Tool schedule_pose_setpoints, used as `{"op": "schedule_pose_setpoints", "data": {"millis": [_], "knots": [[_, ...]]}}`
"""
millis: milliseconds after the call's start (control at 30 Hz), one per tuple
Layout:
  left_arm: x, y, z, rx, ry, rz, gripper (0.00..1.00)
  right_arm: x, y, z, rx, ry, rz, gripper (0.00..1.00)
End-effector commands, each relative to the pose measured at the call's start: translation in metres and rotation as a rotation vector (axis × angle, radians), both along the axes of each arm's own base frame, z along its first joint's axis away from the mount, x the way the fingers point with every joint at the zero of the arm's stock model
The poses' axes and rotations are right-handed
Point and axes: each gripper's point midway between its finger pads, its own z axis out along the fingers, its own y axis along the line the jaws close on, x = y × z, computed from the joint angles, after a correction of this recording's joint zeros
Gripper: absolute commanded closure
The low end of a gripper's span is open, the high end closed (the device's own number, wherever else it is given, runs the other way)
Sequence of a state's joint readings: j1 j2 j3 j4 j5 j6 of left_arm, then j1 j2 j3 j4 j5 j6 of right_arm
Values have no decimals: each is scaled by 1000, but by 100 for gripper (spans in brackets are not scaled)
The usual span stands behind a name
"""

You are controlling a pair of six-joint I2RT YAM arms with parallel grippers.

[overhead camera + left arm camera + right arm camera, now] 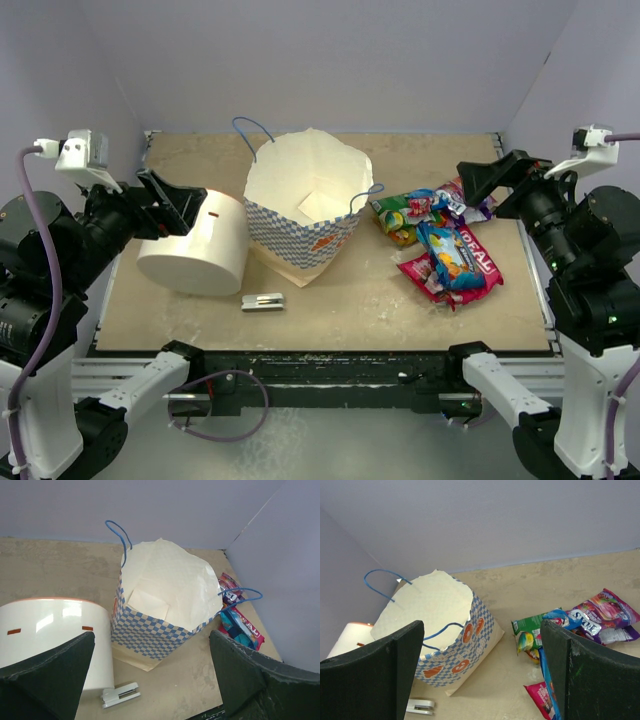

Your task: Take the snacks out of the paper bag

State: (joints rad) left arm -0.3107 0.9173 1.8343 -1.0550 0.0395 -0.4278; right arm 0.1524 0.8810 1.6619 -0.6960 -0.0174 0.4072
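The paper bag [305, 215] stands open in the middle of the table, its cream inside showing no packets [165, 590]. It also shows in the right wrist view [445, 635]. The snacks [445, 245] lie in a pile on the table right of the bag: green [532, 632], purple [605, 615], blue and pink packets. My left gripper [175, 205] is open and empty, raised at the left above the white cylinder. My right gripper [485, 180] is open and empty, raised at the right above the snack pile.
A plain white cylinder [195, 245] lies on its side left of the bag. A small grey metal clip [263, 301] lies in front of the bag. Walls close in the back and the right side.
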Motion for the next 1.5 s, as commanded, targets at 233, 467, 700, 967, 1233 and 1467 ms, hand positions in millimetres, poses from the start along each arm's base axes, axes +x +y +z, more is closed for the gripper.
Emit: {"op": "schedule_pose_setpoints", "data": {"millis": [233,467,700,967,1233,1467], "knots": [[8,-4,12,-13,-48,-6,1,6,1,13,-11,-55,5,1],[10,-4,11,-10,-45,-3,1,7,1,12,-12,-56,5,0],[10,-3,11,-8,-47,-2,1,8,1,12,-11,-58,2,1],[10,-3,10,-11,-46,-2,1,9,0,13,-15,-60,-5,1],[10,-4,9,-11,-41,-3,1,9,-7,9,-6,-48,-43,0],[13,-7,4,-14,-25,-11,1,15,-24,5,-9,-5,-147,0]]}}
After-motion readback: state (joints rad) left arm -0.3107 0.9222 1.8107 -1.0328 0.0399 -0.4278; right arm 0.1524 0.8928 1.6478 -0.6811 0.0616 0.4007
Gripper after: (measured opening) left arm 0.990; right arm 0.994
